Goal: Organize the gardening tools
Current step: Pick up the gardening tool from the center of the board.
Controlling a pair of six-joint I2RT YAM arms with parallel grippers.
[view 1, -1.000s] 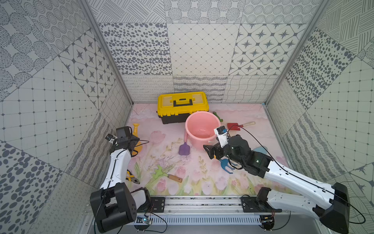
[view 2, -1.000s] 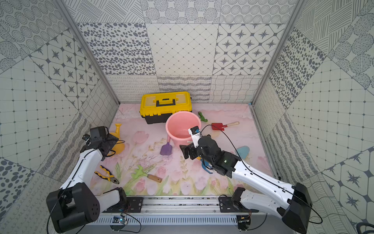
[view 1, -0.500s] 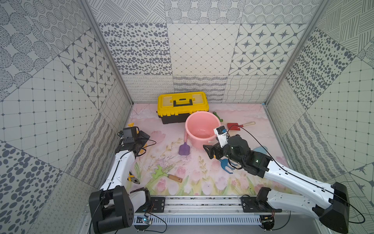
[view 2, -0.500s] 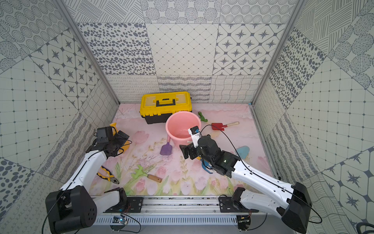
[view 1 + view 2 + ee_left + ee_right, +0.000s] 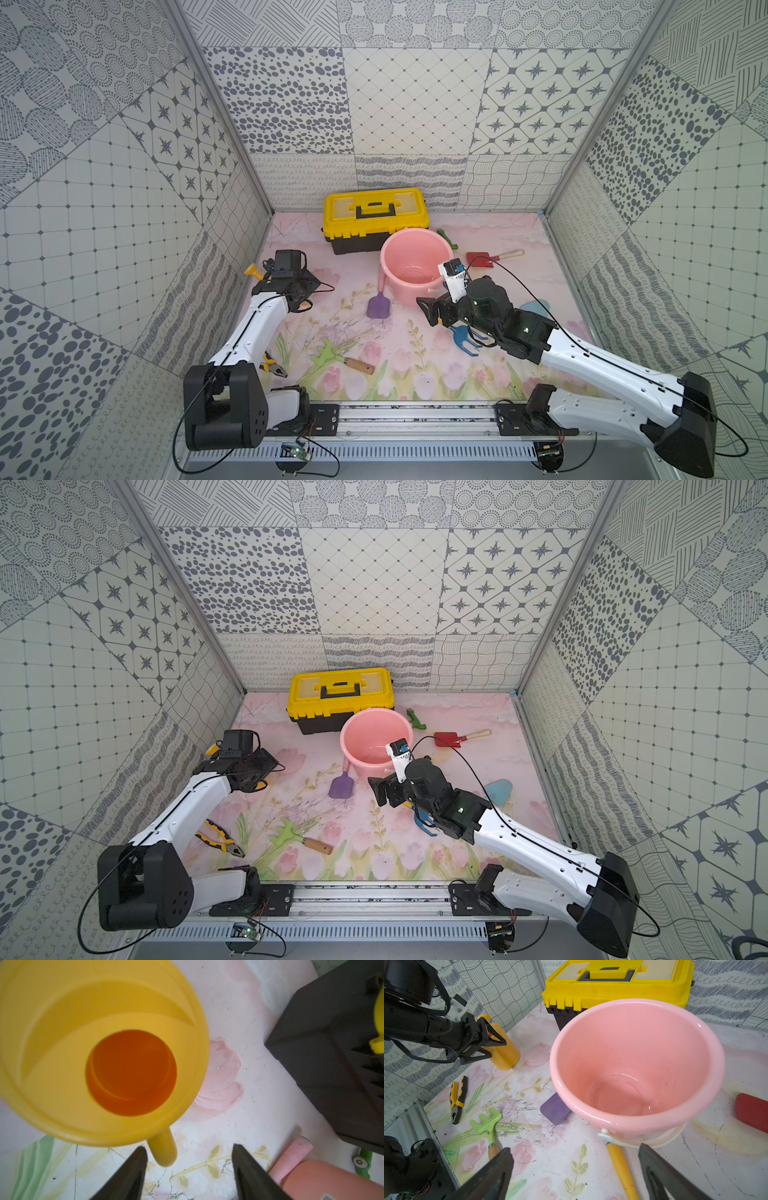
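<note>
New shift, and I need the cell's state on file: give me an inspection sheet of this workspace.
Surface: floral mat, dark scuff marks.
Job's things: yellow watering can upright; purple scoop, green rake, blue fork, pale-blue trowel, red spade lying loose; pink bucket empty.
Clutter: pliers, closed yellow toolbox.
Grippers: left gripper jaws apart astride the can's handle; right gripper open, empty.
Cables: black cable arcs past the red spade.
Surroundings: patterned walls.
</note>
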